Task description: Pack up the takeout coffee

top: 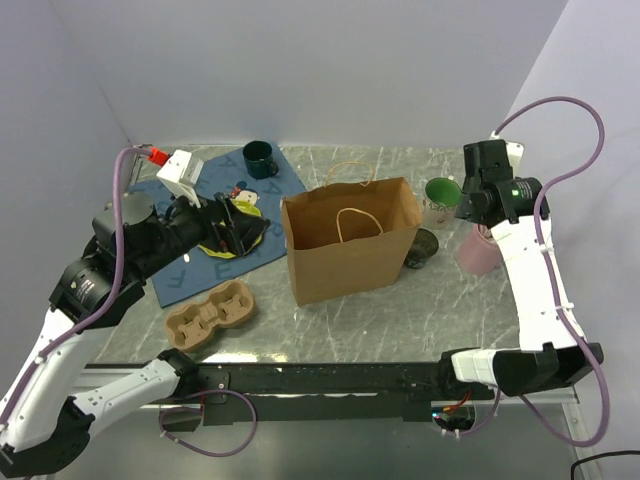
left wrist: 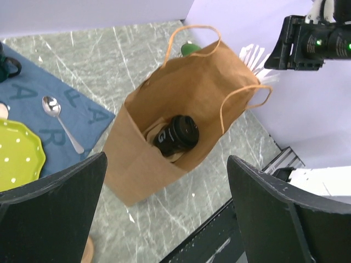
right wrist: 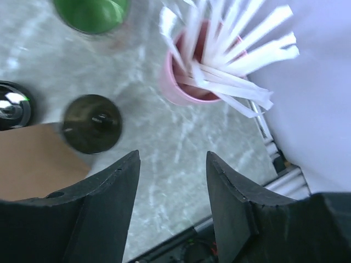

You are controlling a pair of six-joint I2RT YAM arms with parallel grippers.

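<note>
The left claw (left wrist: 166, 160) gapes wide and empty, up-left of the upright brown paper bag (left wrist: 164, 93) at mid-worktop. Inside lies a short dark cup with round black plastic lid (left wrist: 178, 135), its axis slanted and its lid toward the bag's mouth. The right claw (right wrist: 173, 159), also spread and empty, hovers near the right edge, with an open dark cup (right wrist: 91, 123) upright just beside the bag.

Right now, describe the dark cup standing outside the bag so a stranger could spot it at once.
Find the brown paper bag standing mid-table, then look just past its right side. There sits the dark cup, short, handleless and without a lid. The green-lined mug behind it is open, and the pink cup to its right bristles with white straws.
</note>
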